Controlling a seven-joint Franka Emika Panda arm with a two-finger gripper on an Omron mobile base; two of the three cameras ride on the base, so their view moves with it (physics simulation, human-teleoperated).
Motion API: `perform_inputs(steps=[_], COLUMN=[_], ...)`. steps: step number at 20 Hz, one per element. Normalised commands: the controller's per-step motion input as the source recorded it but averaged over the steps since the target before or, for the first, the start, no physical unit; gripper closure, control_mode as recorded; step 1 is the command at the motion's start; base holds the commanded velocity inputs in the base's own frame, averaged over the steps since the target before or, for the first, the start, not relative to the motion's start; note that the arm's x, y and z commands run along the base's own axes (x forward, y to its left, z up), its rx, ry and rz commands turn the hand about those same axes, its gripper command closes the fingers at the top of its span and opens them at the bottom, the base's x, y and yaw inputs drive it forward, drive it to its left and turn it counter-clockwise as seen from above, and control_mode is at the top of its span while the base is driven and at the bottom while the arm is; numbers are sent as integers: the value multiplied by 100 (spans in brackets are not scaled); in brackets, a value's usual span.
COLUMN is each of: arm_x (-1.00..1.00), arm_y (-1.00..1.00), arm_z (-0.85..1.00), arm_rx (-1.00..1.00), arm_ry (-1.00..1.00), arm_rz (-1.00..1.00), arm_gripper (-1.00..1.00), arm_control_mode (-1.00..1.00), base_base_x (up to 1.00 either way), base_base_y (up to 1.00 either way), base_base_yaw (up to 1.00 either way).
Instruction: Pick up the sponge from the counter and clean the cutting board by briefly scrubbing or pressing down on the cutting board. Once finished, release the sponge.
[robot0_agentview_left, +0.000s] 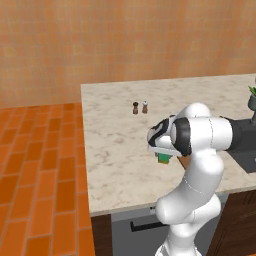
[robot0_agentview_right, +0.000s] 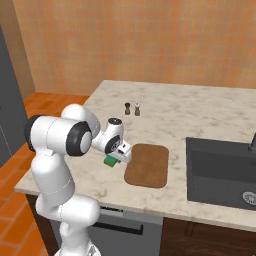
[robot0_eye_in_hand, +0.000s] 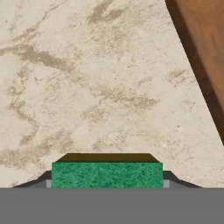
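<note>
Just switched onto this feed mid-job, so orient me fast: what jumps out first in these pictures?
The white arm's tool is shut on the green sponge, held just above the marbled counter beside the left edge of the brown cutting board. Beyond them, two small shakers stand together further back on the counter, and a dark sink lies to the board's right.

One sponge (robot0_agentview_right: 110, 160), green, just left of the board. One board (robot0_agentview_right: 147, 164), brown, on the one counter (robot0_agentview_right: 200, 112). Two shakers, one dark (robot0_agentview_right: 127, 108) and one pale (robot0_agentview_right: 137, 109), side by side beyond the board. One sink (robot0_agentview_right: 220, 172), right of the board. One plant (robot0_agentview_left: 252, 97), far right of the board.
</note>
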Motion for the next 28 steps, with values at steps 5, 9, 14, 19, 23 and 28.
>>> perform_inputs(steps=[5, 9, 14, 19, 23, 28], arm_x=[-1, -23, -76, -94, -100, -89], arm_y=[0, 1, 3, 14, 15, 8], arm_z=[0, 59, 100, 100, 100, 98], arm_rx=[0, 0, -2, -6, -6, -1], arm_ry=[0, 0, 0, 0, 0, -1], arm_rz=[0, 0, 2, 13, 9, 4], arm_gripper=[-100, -100, -100, -100, -100, -100], arm_control_mode=[-100, -100, -100, -100, -100, -100], base_base_x=[0, 0, 0, 0, 0, 0], base_base_y=[0, 0, 0, 0, 0, 0], base_base_yaw=[0, 0, 0, 0, 0, 0])
